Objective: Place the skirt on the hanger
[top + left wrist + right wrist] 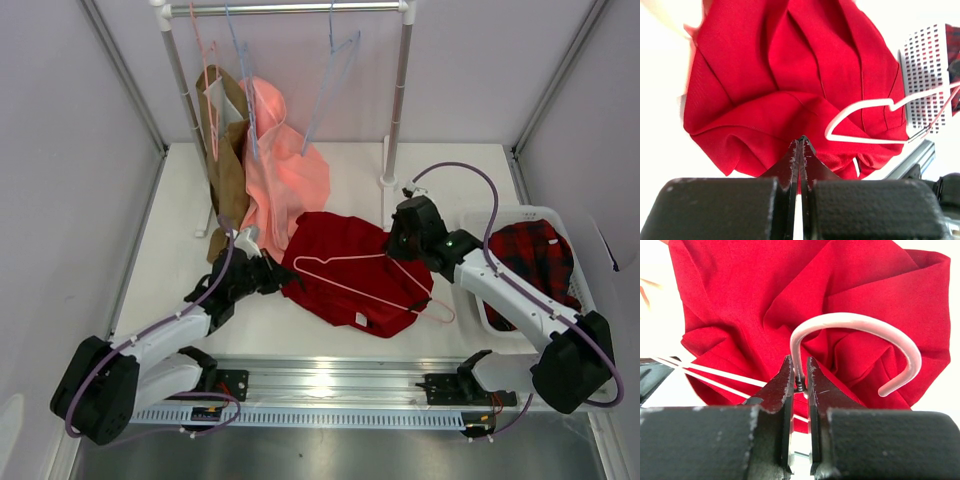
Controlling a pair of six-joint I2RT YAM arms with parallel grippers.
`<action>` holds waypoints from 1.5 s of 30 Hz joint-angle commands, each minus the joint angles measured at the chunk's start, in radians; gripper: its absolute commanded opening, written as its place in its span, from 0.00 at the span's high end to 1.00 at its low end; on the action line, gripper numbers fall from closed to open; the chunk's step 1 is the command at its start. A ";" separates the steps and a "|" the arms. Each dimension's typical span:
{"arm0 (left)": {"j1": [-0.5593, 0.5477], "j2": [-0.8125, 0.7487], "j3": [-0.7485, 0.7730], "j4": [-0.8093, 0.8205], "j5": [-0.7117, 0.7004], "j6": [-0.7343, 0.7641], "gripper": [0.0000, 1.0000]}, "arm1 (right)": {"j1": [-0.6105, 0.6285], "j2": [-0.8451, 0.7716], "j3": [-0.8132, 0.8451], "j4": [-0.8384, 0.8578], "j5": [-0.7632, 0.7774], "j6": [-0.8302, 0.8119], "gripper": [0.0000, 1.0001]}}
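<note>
Grip first: the right tool (800, 376) clamps the hanger (855, 322) at its hook's neck, the skirt (765, 300) crumpled just beyond its tips on the counter (180, 250). The left tool (800, 145) is pressed shut at the skirt's near hem; whether it pinches cloth is unclear. Ideally it lifts that hem while the hanger slides in level.

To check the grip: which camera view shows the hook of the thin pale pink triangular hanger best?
The right wrist view: the hook is large, its neck pinched by the right gripper. The top view shows only the triangle of the hanger; the left wrist view, one corner.
</note>
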 commanded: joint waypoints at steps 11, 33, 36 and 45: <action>0.014 -0.049 0.003 0.014 -0.060 -0.012 1.00 | 0.011 -0.029 -0.014 -0.082 0.077 -0.016 1.00; 0.014 -0.071 0.025 0.022 -0.043 0.029 1.00 | 0.011 0.025 0.040 -0.105 0.014 -0.083 1.00; 0.014 -0.071 0.028 0.019 -0.048 0.031 1.00 | 0.004 0.032 0.041 -0.099 -0.042 -0.099 1.00; 0.014 -0.072 0.030 0.017 -0.055 0.041 1.00 | -0.019 0.051 0.040 -0.088 -0.140 -0.126 1.00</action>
